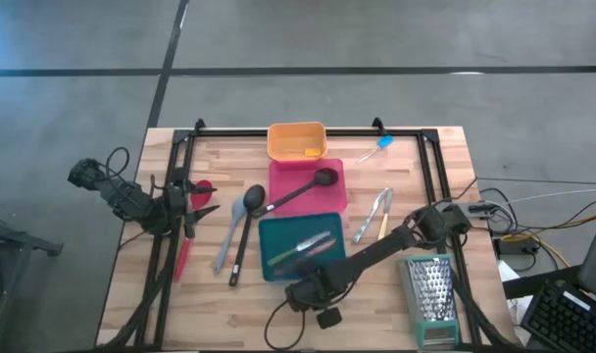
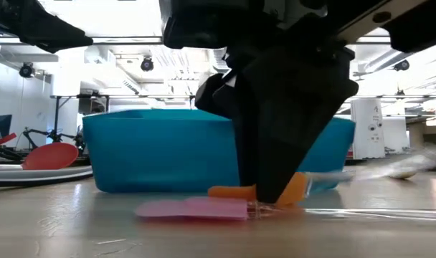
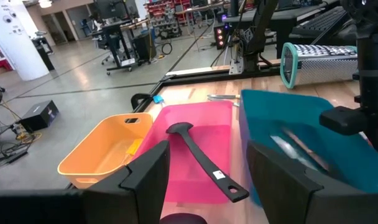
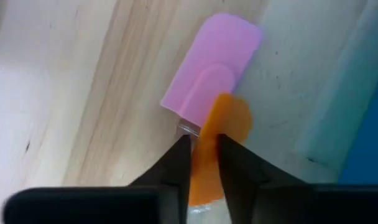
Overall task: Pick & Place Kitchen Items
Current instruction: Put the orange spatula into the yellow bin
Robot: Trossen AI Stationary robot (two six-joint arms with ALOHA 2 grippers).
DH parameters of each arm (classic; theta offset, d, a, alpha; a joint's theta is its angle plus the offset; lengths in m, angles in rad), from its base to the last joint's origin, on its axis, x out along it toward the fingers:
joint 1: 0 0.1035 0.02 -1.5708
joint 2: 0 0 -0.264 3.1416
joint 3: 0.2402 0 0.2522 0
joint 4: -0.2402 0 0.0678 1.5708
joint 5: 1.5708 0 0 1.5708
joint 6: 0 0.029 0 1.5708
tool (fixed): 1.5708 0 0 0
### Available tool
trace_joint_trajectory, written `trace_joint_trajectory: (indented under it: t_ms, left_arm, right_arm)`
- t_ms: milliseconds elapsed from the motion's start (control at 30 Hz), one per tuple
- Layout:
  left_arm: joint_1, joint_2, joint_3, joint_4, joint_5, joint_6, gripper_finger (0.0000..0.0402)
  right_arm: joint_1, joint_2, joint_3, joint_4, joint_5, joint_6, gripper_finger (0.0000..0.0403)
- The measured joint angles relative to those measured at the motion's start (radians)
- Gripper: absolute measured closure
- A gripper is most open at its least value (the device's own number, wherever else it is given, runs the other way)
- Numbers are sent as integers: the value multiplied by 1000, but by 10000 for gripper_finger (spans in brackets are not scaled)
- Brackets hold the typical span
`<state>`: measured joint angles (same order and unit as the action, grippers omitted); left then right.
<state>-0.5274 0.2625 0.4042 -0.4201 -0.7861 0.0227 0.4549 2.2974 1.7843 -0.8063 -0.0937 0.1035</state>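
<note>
At the table's near edge, the right hand (image 4: 204, 155) is down on the wood just in front of the teal tray (image 1: 300, 246), its fingers pinched on a small orange spatula (image 4: 217, 140) that lies touching a small pink spatula (image 4: 211, 65). Inside the teal tray lies a green-handled knife (image 1: 300, 249). Left of it, a grey spoon (image 1: 234, 221) and a black spoon (image 1: 247, 227) rest on the table (image 1: 376, 294). The left hand (image 3: 204, 168) hovers over the left side, fingers spread apart and empty. Farther back, a black ladle (image 3: 201, 158) crosses the pink tray (image 3: 204, 127), with the orange tray (image 3: 105, 152) beyond.
</note>
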Motion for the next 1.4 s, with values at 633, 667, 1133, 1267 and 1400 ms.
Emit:
trace_joint_trajectory:
  t_ms: [633, 667, 1133, 1267, 1400]
  left_arm:
    - [0, 0, 0, 0, 0, 0, 184]
    - [0, 0, 0, 0, 0, 0, 184]
    - [0, 0, 0, 0, 0, 0, 184]
    - [0, 0, 0, -1, 0, 0, 184]
    - [0, 0, 0, 0, 0, 0, 184]
  right_arm:
    - [8, 8, 168, -202, 49, 81, 394]
    - [12, 8, 181, -214, 49, 82, 394]
    - [15, -42, 436, -537, 259, 74, 394]
    - [-51, -64, 494, -584, 320, 15, 394]
    - [-164, -75, 514, -581, 330, -64, 394]
